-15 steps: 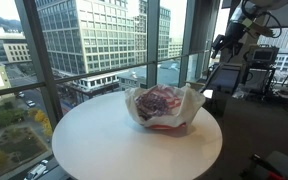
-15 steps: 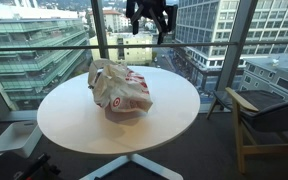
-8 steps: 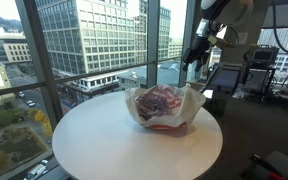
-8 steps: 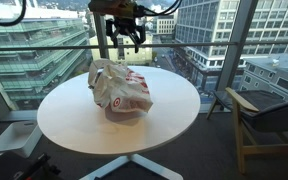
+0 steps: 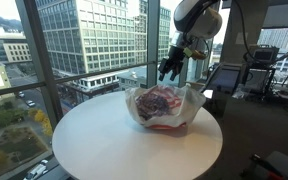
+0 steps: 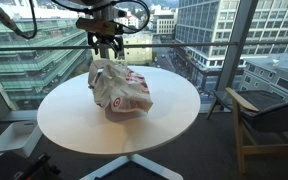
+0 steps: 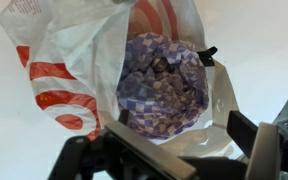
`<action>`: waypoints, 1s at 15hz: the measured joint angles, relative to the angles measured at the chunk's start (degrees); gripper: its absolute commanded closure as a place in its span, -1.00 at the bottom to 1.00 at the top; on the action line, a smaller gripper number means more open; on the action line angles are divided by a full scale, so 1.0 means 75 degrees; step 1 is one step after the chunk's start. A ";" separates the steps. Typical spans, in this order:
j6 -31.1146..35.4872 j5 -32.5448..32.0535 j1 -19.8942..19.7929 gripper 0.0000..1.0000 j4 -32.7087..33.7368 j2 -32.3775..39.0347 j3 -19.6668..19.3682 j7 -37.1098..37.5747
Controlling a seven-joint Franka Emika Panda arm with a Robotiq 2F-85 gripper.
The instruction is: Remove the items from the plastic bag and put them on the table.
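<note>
Overhead, the pincer (image 6: 104, 54), jaws apart, hangs above the plastic bag (image 6: 122, 92)

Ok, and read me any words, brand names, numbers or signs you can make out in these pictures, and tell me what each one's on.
No word or number is legible in any view.
Small red print on the plastic bag, near its top edge in the wrist view: too blurred to read.
Red ring logo on the side of the bag in an exterior view: a sign only, no lettering visible.
</note>
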 measured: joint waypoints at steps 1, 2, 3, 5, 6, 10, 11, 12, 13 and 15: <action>0.0003 0.0017 0.0014 -1.00 0.0007 0.0075 0.0070 -0.0161; 0.0003 0.0036 0.0017 -1.00 0.0020 0.0162 0.0125 -0.0328; 0.0002 0.0107 0.0017 -1.00 0.0035 0.0260 0.0165 -0.0535; -0.0002 0.0257 0.0016 -1.00 0.0080 0.0470 0.0215 -0.0972; -0.0004 0.0261 0.0015 -1.00 0.0114 0.0596 0.0238 -0.1157; -0.0035 0.0206 0.0004 -1.00 0.0303 0.1208 0.0352 -0.1736; 0.0009 0.0104 0.0003 -1.00 0.0354 0.1382 0.0384 -0.1804; 0.0079 -0.0059 0.0003 -1.00 0.0405 0.1563 0.0418 -0.1841; 0.0297 -0.0308 0.0005 -1.00 0.0436 0.1741 0.0447 -0.1853; 0.1100 -0.0981 0.0015 -1.00 0.0450 0.2098 0.0474 -0.1831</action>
